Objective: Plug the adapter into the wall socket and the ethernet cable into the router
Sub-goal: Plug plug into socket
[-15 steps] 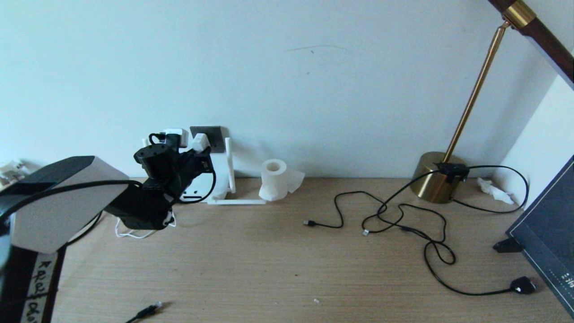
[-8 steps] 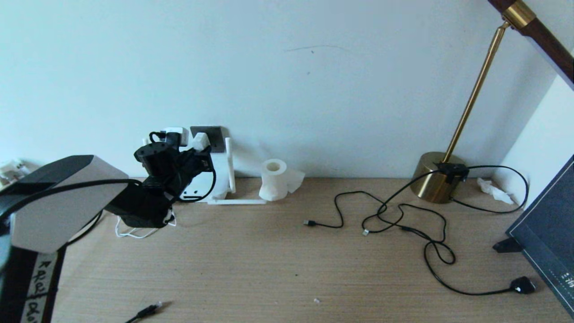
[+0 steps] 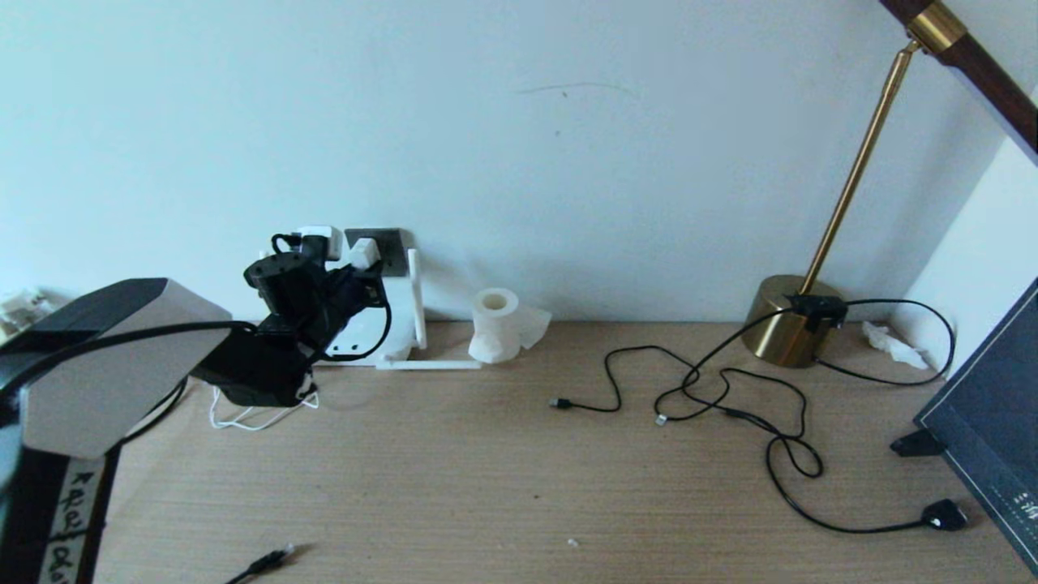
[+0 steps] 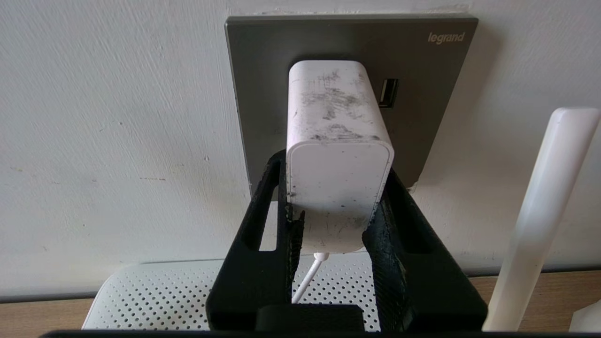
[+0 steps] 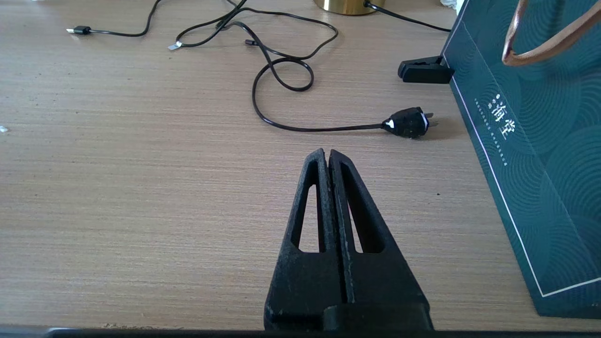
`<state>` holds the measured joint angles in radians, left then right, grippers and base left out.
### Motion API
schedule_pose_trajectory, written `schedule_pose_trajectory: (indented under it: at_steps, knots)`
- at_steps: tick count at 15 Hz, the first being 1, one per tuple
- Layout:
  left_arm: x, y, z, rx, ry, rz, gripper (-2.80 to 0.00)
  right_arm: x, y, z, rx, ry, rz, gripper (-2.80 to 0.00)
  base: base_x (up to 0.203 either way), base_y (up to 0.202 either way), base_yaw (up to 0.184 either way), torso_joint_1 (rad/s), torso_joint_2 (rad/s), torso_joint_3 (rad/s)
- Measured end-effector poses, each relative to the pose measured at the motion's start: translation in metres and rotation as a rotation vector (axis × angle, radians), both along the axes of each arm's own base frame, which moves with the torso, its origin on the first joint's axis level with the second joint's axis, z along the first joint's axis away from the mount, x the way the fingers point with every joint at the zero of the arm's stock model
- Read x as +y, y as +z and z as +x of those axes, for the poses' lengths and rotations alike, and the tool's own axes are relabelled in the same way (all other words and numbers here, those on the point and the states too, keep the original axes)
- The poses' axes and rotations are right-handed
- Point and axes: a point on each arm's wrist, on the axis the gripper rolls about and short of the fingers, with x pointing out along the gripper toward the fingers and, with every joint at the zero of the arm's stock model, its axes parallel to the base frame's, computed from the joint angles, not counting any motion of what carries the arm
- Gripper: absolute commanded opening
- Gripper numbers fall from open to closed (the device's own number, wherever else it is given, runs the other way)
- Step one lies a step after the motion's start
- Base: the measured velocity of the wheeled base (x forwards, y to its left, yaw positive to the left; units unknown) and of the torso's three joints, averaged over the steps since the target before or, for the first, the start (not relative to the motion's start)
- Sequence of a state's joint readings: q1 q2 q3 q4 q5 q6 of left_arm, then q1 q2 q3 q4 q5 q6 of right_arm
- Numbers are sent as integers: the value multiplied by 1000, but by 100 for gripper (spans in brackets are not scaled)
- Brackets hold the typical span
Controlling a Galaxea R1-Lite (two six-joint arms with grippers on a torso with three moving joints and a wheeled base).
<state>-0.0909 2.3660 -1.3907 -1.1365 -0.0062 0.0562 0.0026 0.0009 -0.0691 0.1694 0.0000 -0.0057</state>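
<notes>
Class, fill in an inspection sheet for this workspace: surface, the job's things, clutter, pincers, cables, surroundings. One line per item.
Surface: wooden desk, light grain.
Job's things: adapter against the wall socket, how deep it sits cannot be told; router below it, antenna up; ethernet cable loose at the desk's near edge.
Clutter: toilet-paper roll, crumpled tissue, dark green bag.
Pincers: left pincer shut on the adapter at the socket; right pincer shut, holding nothing, low over the desk.
Cables: thin black cables tangled; black plug lying unplugged.
Surroundings: pale wall, brass lamp.
</notes>
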Motion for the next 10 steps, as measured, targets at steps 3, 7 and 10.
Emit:
schedule_pose_trajectory:
  at_steps: [3,7,10]
  knots:
    - [1,-3,2,3,3,0,-280,0,0,0,0,0,0,-280,0,0,0,0,0,0]
    - [2,-6,4,4,7,0,-280,0,0,0,0,0,0,-280,0,0,0,0,0,0]
    - [2,-9,7,4,10,-1,-280,0,0,0,0,0,0,-280,0,0,0,0,0,0]
